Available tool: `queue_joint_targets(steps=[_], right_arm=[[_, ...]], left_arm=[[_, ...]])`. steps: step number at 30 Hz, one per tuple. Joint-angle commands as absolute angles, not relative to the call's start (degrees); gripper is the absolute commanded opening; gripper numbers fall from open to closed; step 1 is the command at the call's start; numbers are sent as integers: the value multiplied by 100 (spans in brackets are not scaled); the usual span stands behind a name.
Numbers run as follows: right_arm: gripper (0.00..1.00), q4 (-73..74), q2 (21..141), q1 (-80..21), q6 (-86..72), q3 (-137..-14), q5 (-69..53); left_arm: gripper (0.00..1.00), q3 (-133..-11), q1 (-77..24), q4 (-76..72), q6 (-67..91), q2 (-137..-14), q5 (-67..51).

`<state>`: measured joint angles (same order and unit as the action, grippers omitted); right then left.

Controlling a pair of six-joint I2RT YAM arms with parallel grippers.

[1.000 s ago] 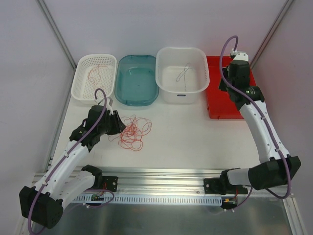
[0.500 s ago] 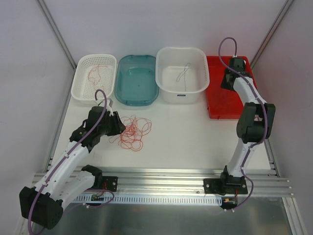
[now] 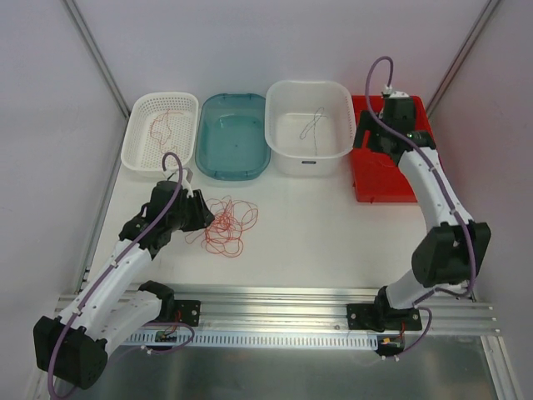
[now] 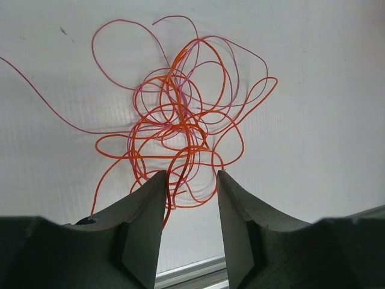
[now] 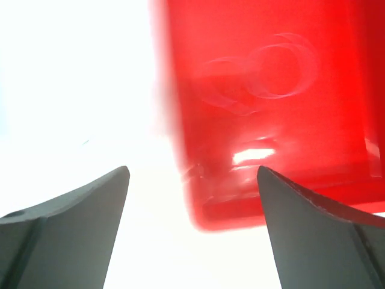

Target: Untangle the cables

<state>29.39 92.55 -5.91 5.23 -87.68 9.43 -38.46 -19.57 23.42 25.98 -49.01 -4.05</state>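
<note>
White desk: thin red-orange cables stay tangled at my spread left hand. My spread right hand has shifted across the red plastic tray, seemingly free to help.

Probably a robotics lab test cell: a plain white tabletop boxed in by blank white panels on grey metal struts, a slotted aluminium mounting rail along the near edge, and a white plastic mesh basket, translucent teal tray, white tub and red tray lined up at the back.
</note>
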Motion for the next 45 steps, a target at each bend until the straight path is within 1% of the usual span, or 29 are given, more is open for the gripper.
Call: queue_joint_targets(steps=[1, 5, 9, 11, 13, 15, 20, 22, 23, 25, 29, 32, 39, 45], right_arm=[[91, 2717, 8221, -1246, 615, -8088, 423], [89, 2190, 7745, -2229, 423, -7323, -419], [84, 1347, 7699, -3048, 141, -6768, -1072], [83, 1082, 7882, -3495, -156, -6610, -1168], [81, 696, 8076, -3734, -429, -6566, -1160], [77, 275, 8427, -4016, -886, -6565, -1204], [70, -175, 9148, -4578, -1441, -6864, -1213], [65, -360, 9499, -4693, -1598, -6996, -1187], [61, -430, 9631, -4746, -1661, -7022, -1195], [57, -562, 9851, -4772, -1871, -7128, -1213], [45, -729, 10282, -4834, -1872, -7268, -1353], [40, -756, 10467, -4860, -1863, -7435, -1467], [35, -800, 11056, -4896, -1881, -7655, -1670], [29, -817, 11188, -4913, -1872, -7594, -1714]], left_arm=[[39, -3823, -2004, 2391, 2610, -4992, -387], [39, -3876, -2004, 2382, 2698, -5106, -290], [39, -3929, -2004, 2373, 2760, -5282, -229], [40, -3903, -2004, 2329, 2847, -5378, -185], [39, -3850, -2004, 2277, 2953, -5423, -176], [38, -3753, -2013, 2198, 3023, -5502, -211], [37, -3543, -2074, 2066, 3182, -5572, -255], [37, -3498, -2100, 2030, 3217, -5590, -255], [37, -3481, -2118, 2022, 3225, -5590, -264], [37, -3454, -2144, 2004, 3234, -5616, -255], [37, -3428, -2171, 1986, 3252, -5634, -237], [37, -3401, -2197, 1960, 3261, -5651, -229], [37, -3384, -2224, 1942, 3261, -5660, -246], [36, -3393, -2250, 1934, 3252, -5678, -237]])
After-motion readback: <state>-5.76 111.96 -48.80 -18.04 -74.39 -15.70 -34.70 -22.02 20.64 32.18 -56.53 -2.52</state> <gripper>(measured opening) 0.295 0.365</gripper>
